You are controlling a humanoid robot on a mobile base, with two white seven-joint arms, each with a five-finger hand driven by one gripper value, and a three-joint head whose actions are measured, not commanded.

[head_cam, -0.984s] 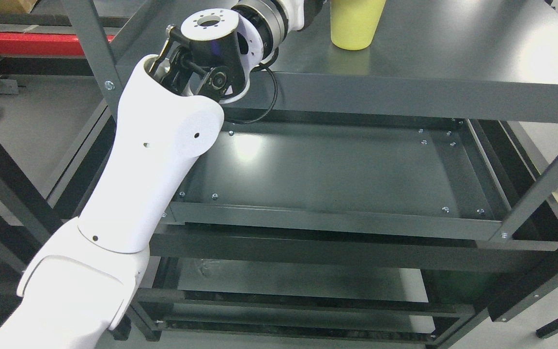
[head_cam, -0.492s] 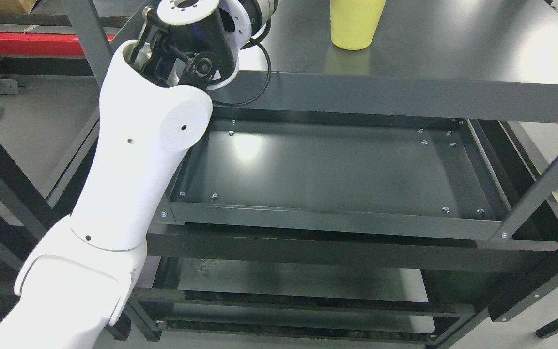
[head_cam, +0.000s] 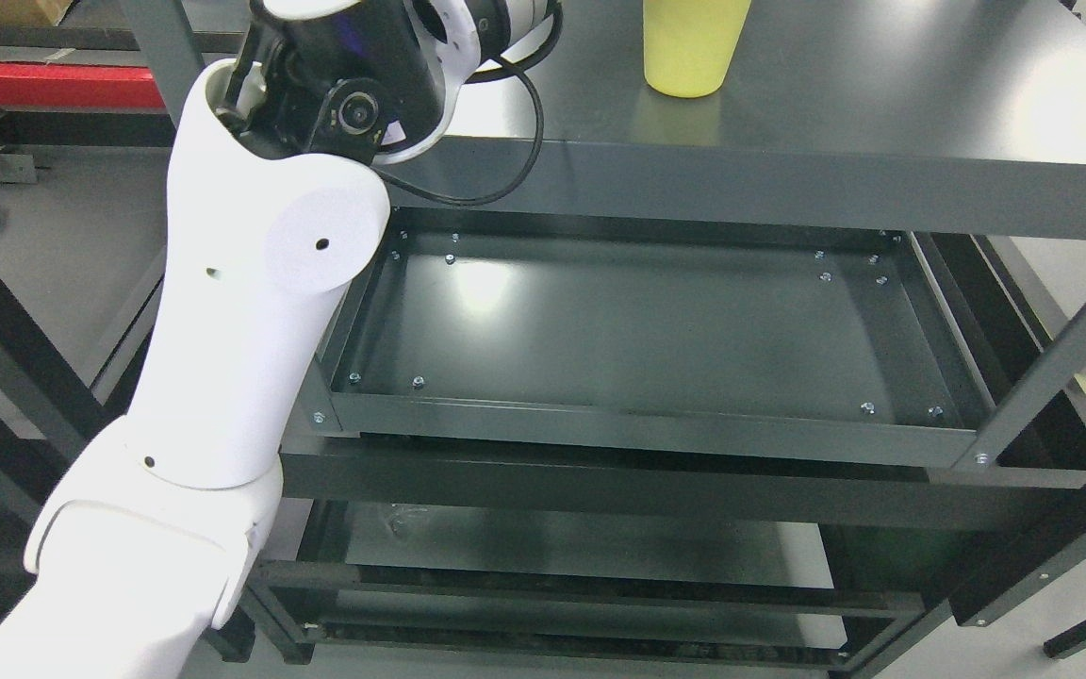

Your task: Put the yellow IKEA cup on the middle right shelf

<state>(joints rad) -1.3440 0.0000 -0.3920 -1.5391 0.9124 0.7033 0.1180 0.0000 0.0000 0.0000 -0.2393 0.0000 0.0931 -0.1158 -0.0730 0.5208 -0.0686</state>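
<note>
Fingers of the left arm (head_cam: 251,283): out of frame beyond the top edge, so whether they were apart or together could not be told. Left arm: entered from lower left, wrist at the top edge. Yellow cup (head_cam: 692,45): stood upright on the dark shelf (head_cam: 882,104), upper part cropped, clear of the arm. Lower tray shelf (head_cam: 647,429): beneath it. Right arm: not seen.

You see the yellow cup (head_cam: 691,52) standing upright on the dark grey shelf (head_cam: 882,104), its top cut off by the frame's upper edge.
</note>
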